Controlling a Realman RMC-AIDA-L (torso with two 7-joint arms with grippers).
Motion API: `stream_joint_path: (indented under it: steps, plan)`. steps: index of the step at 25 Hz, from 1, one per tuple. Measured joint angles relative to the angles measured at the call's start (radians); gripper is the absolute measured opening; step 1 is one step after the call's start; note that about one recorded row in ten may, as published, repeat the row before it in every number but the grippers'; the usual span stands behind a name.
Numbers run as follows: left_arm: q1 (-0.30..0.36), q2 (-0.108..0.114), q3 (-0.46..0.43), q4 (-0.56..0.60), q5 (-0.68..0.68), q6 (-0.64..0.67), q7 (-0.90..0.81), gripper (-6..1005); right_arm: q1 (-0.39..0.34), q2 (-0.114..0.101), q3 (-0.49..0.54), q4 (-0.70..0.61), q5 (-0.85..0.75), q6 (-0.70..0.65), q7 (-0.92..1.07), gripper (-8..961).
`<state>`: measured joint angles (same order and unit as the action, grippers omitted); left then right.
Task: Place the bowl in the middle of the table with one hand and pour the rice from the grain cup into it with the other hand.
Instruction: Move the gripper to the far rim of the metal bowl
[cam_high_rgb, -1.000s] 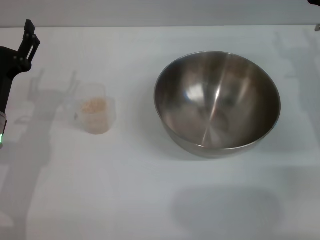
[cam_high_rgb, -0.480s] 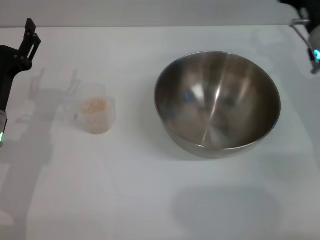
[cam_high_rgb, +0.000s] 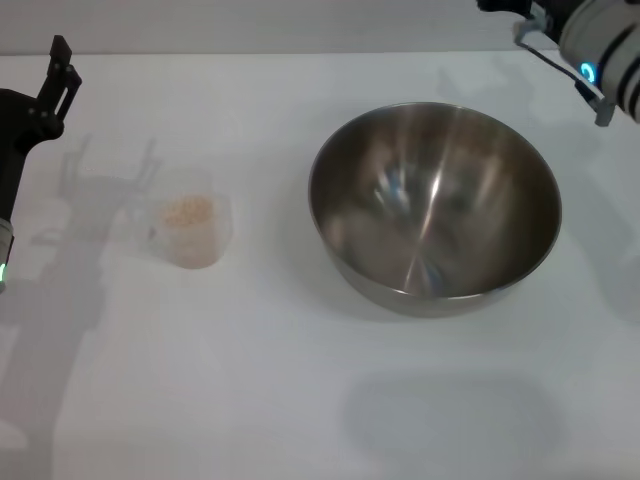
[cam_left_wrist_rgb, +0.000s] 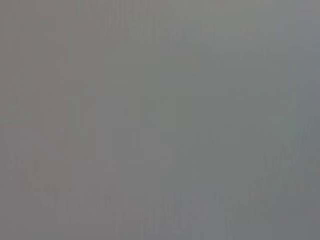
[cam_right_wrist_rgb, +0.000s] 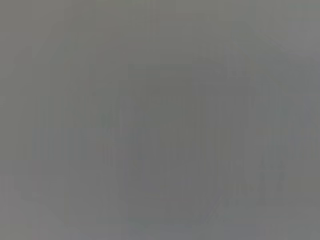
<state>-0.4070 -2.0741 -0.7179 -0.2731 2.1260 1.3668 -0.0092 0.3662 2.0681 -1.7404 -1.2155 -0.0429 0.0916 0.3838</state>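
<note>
The bowl (cam_high_rgb: 434, 208) sits empty on the table (cam_high_rgb: 300, 400), right of frame centre, with no gripper on it. The cup (cam_high_rgb: 190, 230) stands upright at centre left, well apart from the bowl, the rice (cam_high_rgb: 188, 211) inside it. Neither placing nor pouring looks done. The left gripper (cam_high_rgb: 58, 75) hangs at the upper-left edge; the right arm (cam_high_rgb: 600, 50) is at the upper-right corner. Finger state of either: open. Both wrist views show nothing.

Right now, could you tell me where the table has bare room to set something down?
The table is bare along its near side and between the grain cup and the bowl. The right gripper crowds the bowl's far right.
</note>
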Motion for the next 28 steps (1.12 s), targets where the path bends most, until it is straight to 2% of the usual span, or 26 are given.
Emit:
stream_joint_path:
  steps: [7,10,12,13,14,17,18,20,22,23,25,28]
  plan:
    - [0.001,0.000,0.000,0.002,0.000,-0.001,0.000,860,0.057,0.005,0.001,-0.162,0.024,0.381,-0.073,825]
    - [0.001,0.001,0.000,0.003,0.000,-0.002,0.000,860,0.103,0.006,0.042,-0.216,0.121,0.551,-0.182,825]
    - [0.001,0.001,-0.001,0.004,0.000,-0.002,0.000,860,0.139,0.006,0.092,-0.240,0.219,0.663,-0.283,825]
    - [0.001,0.002,-0.001,0.007,0.000,-0.002,0.000,860,0.177,0.006,0.157,-0.261,0.312,0.789,-0.386,824]
    - [0.001,0.002,-0.001,0.007,0.000,-0.002,0.000,860,0.198,0.006,0.195,-0.269,0.344,0.855,-0.430,823]
    - [0.000,0.002,-0.003,0.012,0.000,-0.002,0.000,860,0.232,0.006,0.254,-0.280,0.385,0.970,-0.489,820]
    - [0.000,0.002,-0.006,0.012,0.000,-0.002,0.000,860,0.269,0.005,0.321,-0.284,0.417,1.102,-0.545,820]
    - [0.000,0.002,-0.012,0.013,-0.001,-0.002,0.000,860,0.304,0.005,0.391,-0.279,0.435,1.215,-0.591,820]
    - [-0.001,0.002,-0.014,0.012,-0.001,-0.002,0.000,860,0.315,0.005,0.414,-0.273,0.437,1.256,-0.603,820]
    - [-0.001,0.002,-0.023,0.013,-0.001,-0.002,0.000,860,0.334,0.002,0.452,-0.260,0.438,1.326,-0.622,820]
    - [-0.001,0.002,-0.026,0.014,-0.001,-0.002,0.000,860,0.342,0.000,0.468,-0.248,0.437,1.353,-0.628,820]
    - [-0.001,0.002,-0.028,0.015,-0.001,-0.002,0.000,860,0.365,-0.008,0.512,-0.165,0.435,1.413,-0.660,819]
